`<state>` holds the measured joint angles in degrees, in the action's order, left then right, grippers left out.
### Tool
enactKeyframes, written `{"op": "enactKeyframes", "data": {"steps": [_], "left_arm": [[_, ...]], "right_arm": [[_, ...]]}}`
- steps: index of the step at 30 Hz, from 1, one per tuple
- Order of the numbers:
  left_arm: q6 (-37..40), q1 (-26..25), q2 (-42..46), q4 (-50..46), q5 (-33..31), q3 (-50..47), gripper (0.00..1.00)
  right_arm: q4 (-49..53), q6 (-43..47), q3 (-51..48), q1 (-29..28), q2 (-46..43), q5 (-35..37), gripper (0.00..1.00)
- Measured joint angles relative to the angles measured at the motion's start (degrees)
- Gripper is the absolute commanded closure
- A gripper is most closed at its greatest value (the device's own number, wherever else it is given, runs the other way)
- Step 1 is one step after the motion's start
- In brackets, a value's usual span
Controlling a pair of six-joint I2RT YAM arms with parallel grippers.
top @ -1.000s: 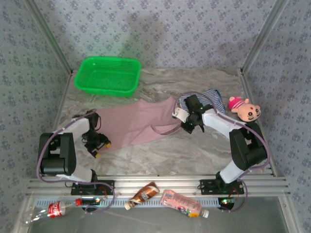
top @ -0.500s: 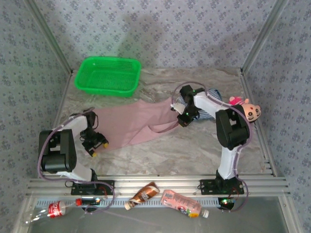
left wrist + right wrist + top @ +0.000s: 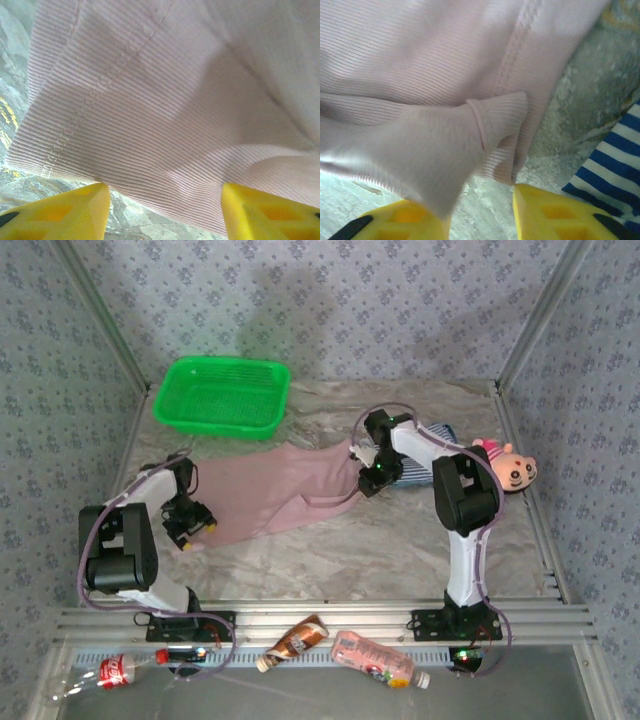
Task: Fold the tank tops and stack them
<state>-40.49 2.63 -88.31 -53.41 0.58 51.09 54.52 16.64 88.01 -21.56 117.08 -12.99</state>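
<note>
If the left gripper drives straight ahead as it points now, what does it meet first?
The left gripper would probably meet the hemmed edge of the pink tank top right ahead, though depth is unclear.

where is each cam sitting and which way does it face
top external: above and behind the bases, looking down at the table; both arms, left gripper and right gripper at the pink tank top's ends.
left wrist: low, facing the pink hem; yellow fingers at bottom.
right wrist: facing a pink fold, striped tank top at right; yellow fingers at bottom.
shared: all see pink; top and right wrist see stripes.
</note>
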Motion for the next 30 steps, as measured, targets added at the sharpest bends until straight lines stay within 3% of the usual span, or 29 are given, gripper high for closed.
{"op": "enactKeyframes", "data": {"steps": [6, 10, 19, 30], "left_arm": [[0.09, 0.0, 0.02, -1.09, -0.24, 2.6, 0.4], [1.33, 0.13, -0.04, -0.59, -0.22, 2.91, 0.4], [4.09, 4.94, -5.46, 2.62, -1.99, 2.86, 0.42], [5.03, 6.82, -5.99, 3.56, -4.09, 2.58, 0.46]], "right_arm": [[-0.87, -4.96, 0.79, 0.35, -1.57, -6.45, 0.62], [-0.61, -6.4, 2.78, 0.07, -1.57, -7.04, 0.64], [-8.07, -10.05, -2.38, -0.74, -4.44, -11.91, 0.69], [-16.0, -11.76, -5.44, -1.73, -1.01, -9.51, 0.74]]}}
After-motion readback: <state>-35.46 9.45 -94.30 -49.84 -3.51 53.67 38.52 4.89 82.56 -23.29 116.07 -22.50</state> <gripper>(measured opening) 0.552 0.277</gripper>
